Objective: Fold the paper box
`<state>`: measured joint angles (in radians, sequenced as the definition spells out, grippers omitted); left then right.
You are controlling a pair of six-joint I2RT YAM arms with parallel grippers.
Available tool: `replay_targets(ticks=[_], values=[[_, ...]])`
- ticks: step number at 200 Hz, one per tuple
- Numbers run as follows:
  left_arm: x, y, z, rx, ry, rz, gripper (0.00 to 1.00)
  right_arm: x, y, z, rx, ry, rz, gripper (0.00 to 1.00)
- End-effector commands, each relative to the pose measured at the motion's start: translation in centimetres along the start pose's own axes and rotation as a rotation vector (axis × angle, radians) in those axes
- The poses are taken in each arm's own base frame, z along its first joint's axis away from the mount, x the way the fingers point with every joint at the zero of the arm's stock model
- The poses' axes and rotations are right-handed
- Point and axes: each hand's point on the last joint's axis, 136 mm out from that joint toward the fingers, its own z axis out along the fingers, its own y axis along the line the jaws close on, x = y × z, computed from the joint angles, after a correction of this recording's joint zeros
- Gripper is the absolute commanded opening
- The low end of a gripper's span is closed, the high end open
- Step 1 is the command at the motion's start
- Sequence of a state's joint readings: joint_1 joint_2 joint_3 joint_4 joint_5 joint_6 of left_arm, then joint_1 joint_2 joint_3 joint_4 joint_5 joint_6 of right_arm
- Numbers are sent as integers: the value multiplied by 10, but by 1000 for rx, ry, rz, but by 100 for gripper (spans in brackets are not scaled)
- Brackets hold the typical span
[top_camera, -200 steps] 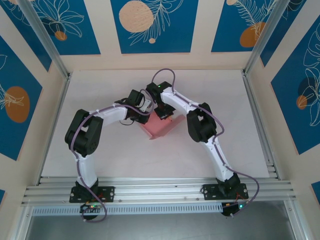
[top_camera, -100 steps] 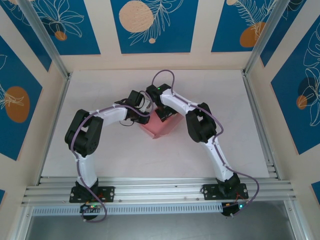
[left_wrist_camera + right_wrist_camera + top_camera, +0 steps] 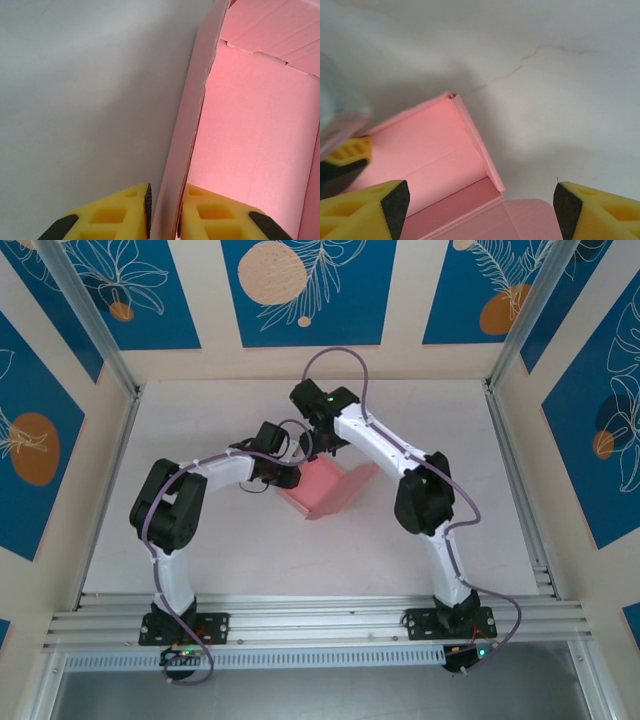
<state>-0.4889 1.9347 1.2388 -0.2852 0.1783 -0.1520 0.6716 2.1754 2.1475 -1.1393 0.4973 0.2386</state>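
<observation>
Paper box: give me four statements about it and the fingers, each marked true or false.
1. The left fingers straddle one upright wall of the paper box. True.
2. The right fingers are clamped on the box. False: they stand wide apart, holding nothing.
3. The box lies as a flat sheet. False: its walls stand up and its top is open.
4. One flap sticks out unfolded at the box's side. True.

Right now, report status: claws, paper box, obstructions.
Left claw straddling paper box wall, grip unclear. Right claw open, empty, over the box. Box partly folded, flap out flat. Nothing in the way.
</observation>
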Motion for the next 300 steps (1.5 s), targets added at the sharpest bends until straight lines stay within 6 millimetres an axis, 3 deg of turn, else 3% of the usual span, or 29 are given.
replay_targets(ticks=[1, 25, 47, 79, 106, 151, 197, 240, 300], values=[[5, -2, 0, 4, 7, -25, 20, -14, -18, -73, 2, -143, 133, 78], [7, 1, 1, -12, -9, -77, 15, 12, -47, -111, 56, -188, 287, 79], [9, 7, -4, -42, -46, -161, 12, 45, -57, -134, 1, -236, 427, 81], [13, 10, -11, -42, -132, -329, 12, 87, -58, -143, -135, -272, 582, 88], [19, 13, -15, -49, -202, -475, 12, 105, -47, -134, -231, -256, 629, 89], [25, 19, -25, -160, -283, -556, 13, 103, -11, -97, -376, -222, 655, 89], [30, 26, -27, -232, -312, -606, 15, 92, 16, -75, -401, -225, 578, 88], [29, 25, -29, -226, -318, -613, 16, 86, 4, -49, -285, -214, 571, 85], [36, 27, -24, -227, -308, -635, 16, 87, -6, -37, -220, -216, 571, 81]])
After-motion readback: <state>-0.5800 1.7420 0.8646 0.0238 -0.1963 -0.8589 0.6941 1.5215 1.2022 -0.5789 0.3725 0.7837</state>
